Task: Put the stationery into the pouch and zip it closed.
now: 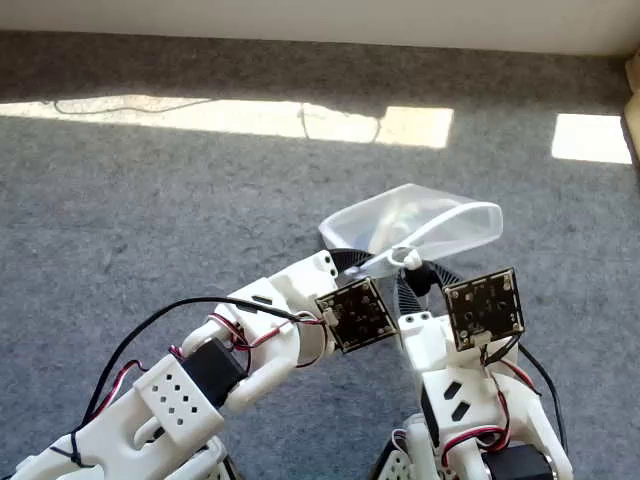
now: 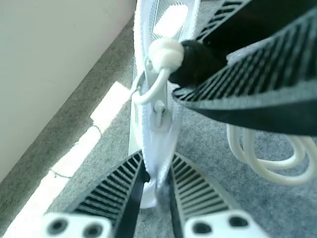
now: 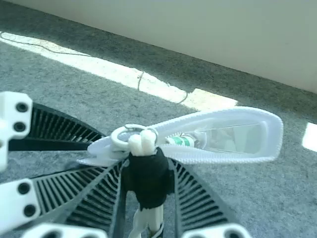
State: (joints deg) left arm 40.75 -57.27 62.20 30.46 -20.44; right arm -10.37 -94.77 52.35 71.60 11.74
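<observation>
Two claws are sharing the soft, light translucent pouch [image 1: 415,222] over the carpet [image 1: 150,200]: the left gripper [image 2: 157,166] is clenching its floppy zipper end, and the right gripper [image 3: 147,171] is pinching the black zip pull [image 3: 148,184], likely the surest handle.

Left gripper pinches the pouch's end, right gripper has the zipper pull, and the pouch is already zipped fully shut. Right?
Not shut. The right wrist view shows the pouch with its mouth gaping wide open. The rest holds: the left gripper pinches the pouch's end and the right gripper has the zipper pull.
</observation>
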